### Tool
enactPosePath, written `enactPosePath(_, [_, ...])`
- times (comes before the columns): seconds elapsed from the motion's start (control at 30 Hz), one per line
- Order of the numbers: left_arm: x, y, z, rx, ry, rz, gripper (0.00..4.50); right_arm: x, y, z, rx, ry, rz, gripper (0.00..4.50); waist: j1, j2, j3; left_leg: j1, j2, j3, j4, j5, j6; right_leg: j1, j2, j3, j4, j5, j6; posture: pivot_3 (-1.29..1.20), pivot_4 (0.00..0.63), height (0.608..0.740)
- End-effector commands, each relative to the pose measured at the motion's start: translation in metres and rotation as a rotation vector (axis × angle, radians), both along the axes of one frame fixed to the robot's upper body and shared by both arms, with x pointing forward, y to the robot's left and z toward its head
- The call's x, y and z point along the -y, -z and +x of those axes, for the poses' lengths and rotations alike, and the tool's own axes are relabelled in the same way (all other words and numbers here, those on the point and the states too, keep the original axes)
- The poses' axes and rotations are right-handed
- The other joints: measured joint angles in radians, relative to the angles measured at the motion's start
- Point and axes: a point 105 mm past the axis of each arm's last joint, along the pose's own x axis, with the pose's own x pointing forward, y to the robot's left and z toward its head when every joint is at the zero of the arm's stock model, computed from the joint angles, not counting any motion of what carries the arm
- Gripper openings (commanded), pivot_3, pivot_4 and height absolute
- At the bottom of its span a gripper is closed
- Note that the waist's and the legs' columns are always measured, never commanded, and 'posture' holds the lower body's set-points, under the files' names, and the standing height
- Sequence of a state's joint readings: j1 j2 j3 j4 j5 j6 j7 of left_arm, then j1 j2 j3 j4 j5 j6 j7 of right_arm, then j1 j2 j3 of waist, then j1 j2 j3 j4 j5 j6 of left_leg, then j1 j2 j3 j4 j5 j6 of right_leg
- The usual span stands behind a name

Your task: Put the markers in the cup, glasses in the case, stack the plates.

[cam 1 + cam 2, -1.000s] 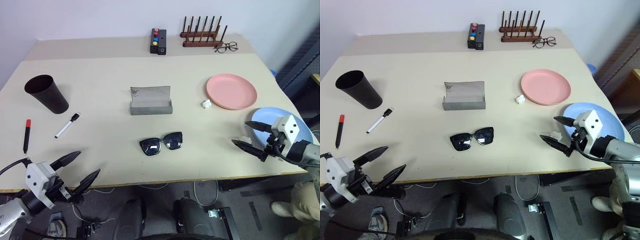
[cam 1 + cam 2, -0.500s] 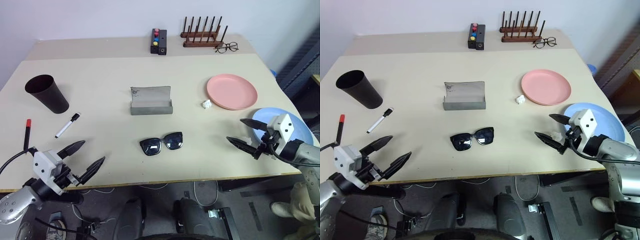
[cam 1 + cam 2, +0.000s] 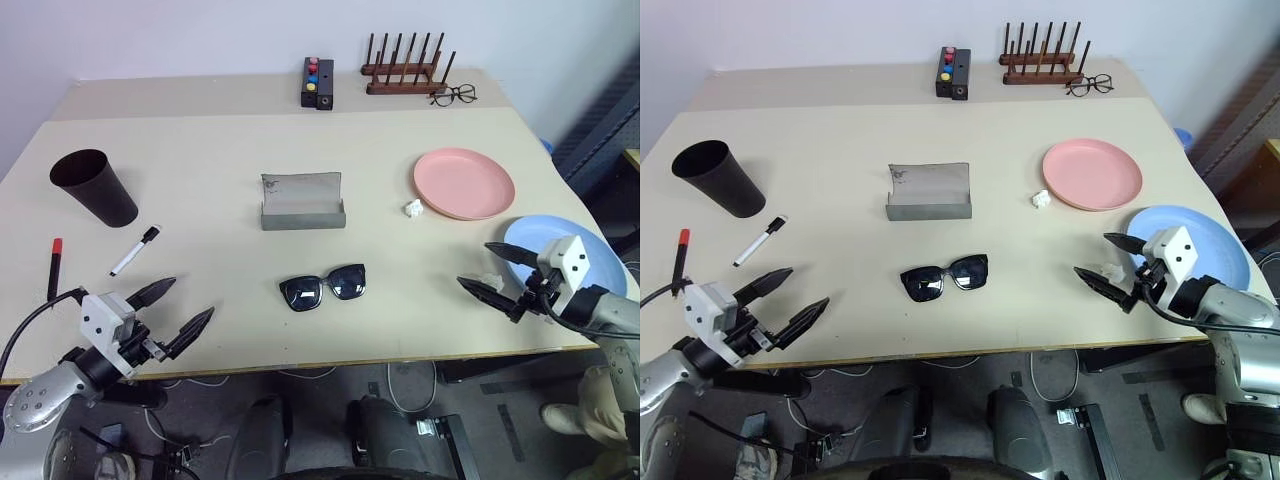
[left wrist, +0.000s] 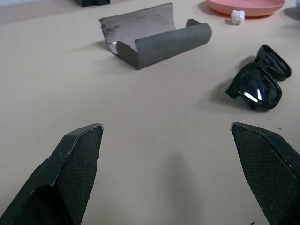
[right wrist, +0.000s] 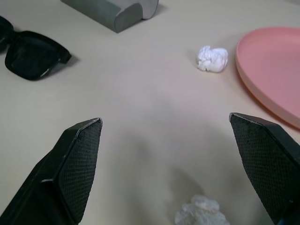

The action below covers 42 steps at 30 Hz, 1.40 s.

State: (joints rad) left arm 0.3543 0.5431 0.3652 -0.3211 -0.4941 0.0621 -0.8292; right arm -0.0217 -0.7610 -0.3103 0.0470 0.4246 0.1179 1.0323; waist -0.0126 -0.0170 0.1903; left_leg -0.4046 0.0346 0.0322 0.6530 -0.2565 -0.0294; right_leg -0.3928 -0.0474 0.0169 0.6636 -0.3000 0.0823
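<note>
The dark cup (image 3: pixel 93 187) stands at the table's left. Near it lie the two markers, one white with a black cap (image 3: pixel 135 250) and one black with a red cap (image 3: pixel 53 269). The grey case (image 3: pixel 302 203) sits open mid-table, with the black glasses (image 3: pixel 323 287) in front of it. The pink plate (image 3: pixel 464 183) lies at the right and the blue plate (image 3: pixel 603 252) nearer the right edge. My left gripper (image 3: pixel 190 300) hovers open at the front left edge, empty. My right gripper (image 3: pixel 475 264) is open and empty just left of the blue plate.
A black button box (image 3: pixel 317 82), a wooden rack (image 3: pixel 403 68) and wire spectacles (image 3: pixel 453 95) line the far edge. One crumpled white scrap (image 3: pixel 411 208) lies by the pink plate, another (image 5: pixel 201 214) between my right fingers.
My left gripper has moved a little forward over the table's front edge, still open. The right gripper stays about where it was.
</note>
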Motion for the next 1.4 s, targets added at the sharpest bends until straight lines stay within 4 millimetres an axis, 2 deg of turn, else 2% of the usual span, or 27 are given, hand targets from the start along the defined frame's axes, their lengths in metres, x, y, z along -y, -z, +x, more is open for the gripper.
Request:
enactPosePath(0.03, [0.008, -0.010, 0.001, 0.039, 0.011, 0.012, 4.50, -0.004, -0.005, 0.004, 0.033, -0.029, -0.006, 4.44, 0.000, 0.000, 0.000, 0.000, 0.000, 0.000, 0.000, 0.000, 0.000, 0.000, 0.000, 0.000, 0.000, 0.000, 0.000, 0.00, 0.150, 0.740])
enactPosePath(0.17, [0.005, -0.013, 0.002, 0.044, -0.005, 0.021, 4.50, -0.009, -0.005, 0.004, 0.036, -0.052, -0.011, 4.44, -0.001, 0.000, 0.000, 0.000, 0.000, 0.000, 0.000, 0.000, 0.000, 0.000, 0.000, 0.000, 0.000, 0.000, 0.000, 0.00, 0.150, 0.740])
enactPosePath(0.3, [-0.001, -0.016, 0.005, 0.045, -0.044, 0.030, 4.50, -0.028, -0.011, 0.006, 0.064, -0.095, -0.009, 4.44, 0.000, 0.000, 0.000, 0.000, 0.000, 0.000, 0.000, 0.000, 0.000, 0.000, 0.000, 0.000, 0.000, 0.000, 0.000, 0.00, 0.150, 0.740])
enactPosePath(0.37, [-0.002, -0.026, 0.012, 0.060, -0.072, -0.015, 4.50, -0.044, -0.025, 0.009, 0.094, -0.154, 0.007, 4.44, -0.001, 0.000, 0.000, 0.000, 0.000, 0.000, 0.000, 0.000, 0.000, 0.000, 0.000, 0.000, 0.001, 0.000, 0.000, 0.00, 0.150, 0.740])
enactPosePath(0.43, [-0.006, -0.027, 0.020, 0.059, -0.121, -0.032, 4.50, -0.060, -0.037, 0.014, 0.144, -0.219, 0.008, 4.44, -0.001, 0.000, 0.000, 0.000, 0.000, 0.000, 0.000, 0.000, 0.000, 0.000, 0.000, 0.000, 0.001, 0.000, 0.000, 0.00, 0.150, 0.740])
enactPosePath(0.5, [-0.012, -0.032, 0.033, 0.075, -0.225, -0.096, 4.50, -0.080, -0.048, 0.019, 0.175, -0.329, 0.006, 4.44, -0.002, 0.000, 0.000, 0.000, 0.000, -0.001, 0.001, 0.000, 0.000, 0.000, 0.000, 0.000, 0.002, 0.000, 0.000, 0.00, 0.150, 0.740])
enactPosePath(0.6, [0.000, -0.040, 0.044, 0.081, -0.304, -0.211, 4.50, -0.114, -0.062, 0.021, 0.198, -0.528, 0.027, 4.44, -0.002, 0.000, 0.000, 0.000, 0.000, -0.001, 0.001, 0.000, 0.000, 0.000, 0.000, 0.000, 0.002, 0.001, 0.001, 0.00, 0.150, 0.740])
enactPosePath(0.8, [0.001, -0.041, 0.049, 0.015, -0.408, -0.293, 4.50, -0.141, -0.061, 0.017, 0.184, -0.732, 0.009, 4.44, 0.003, -0.001, 0.000, -0.002, 0.000, -0.003, 0.001, 0.000, 0.000, 0.000, -0.001, -0.002, 0.002, 0.001, 0.001, 0.00, 0.150, 0.740])
enactPosePath(0.97, [-0.020, -0.036, 0.049, -0.076, -0.534, -0.170, 4.50, -0.162, -0.061, 0.027, 0.192, -0.810, -0.006, 4.44, -0.007, 0.000, 0.000, -0.001, 0.000, -0.002, 0.002, 0.000, 0.000, 0.000, 0.000, -0.002, 0.003, 0.002, 0.000, 0.00, 0.150, 0.740])
enactPosePath(1.07, [-0.024, -0.036, 0.051, -0.155, -0.499, -0.123, 4.50, -0.169, -0.064, 0.035, 0.201, -0.823, -0.006, 4.44, -0.003, -0.001, 0.000, -0.001, 0.000, -0.003, 0.002, 0.000, 0.000, -0.001, 0.000, -0.002, 0.003, 0.002, 0.000, 0.00, 0.150, 0.740])
enactPosePath(1.27, [-0.035, -0.038, 0.064, -0.267, -0.360, 0.076, 4.50, -0.178, -0.068, 0.046, 0.213, -0.821, 0.007, 4.44, 0.000, -0.001, 0.000, -0.001, -0.001, -0.003, 0.002, 0.001, -0.001, -0.001, 0.000, -0.003, 0.003, 0.002, 0.000, 0.00, 0.150, 0.740])
enactPosePath(1.4, [-0.048, -0.028, 0.067, -0.336, -0.281, 0.165, 4.50, -0.177, -0.064, 0.049, 0.207, -0.819, 0.009, 4.44, -0.003, -0.001, 0.000, -0.001, -0.001, -0.001, 0.000, 0.001, -0.001, -0.002, -0.001, -0.003, 0.002, 0.002, 0.000, 0.00, 0.150, 0.740])
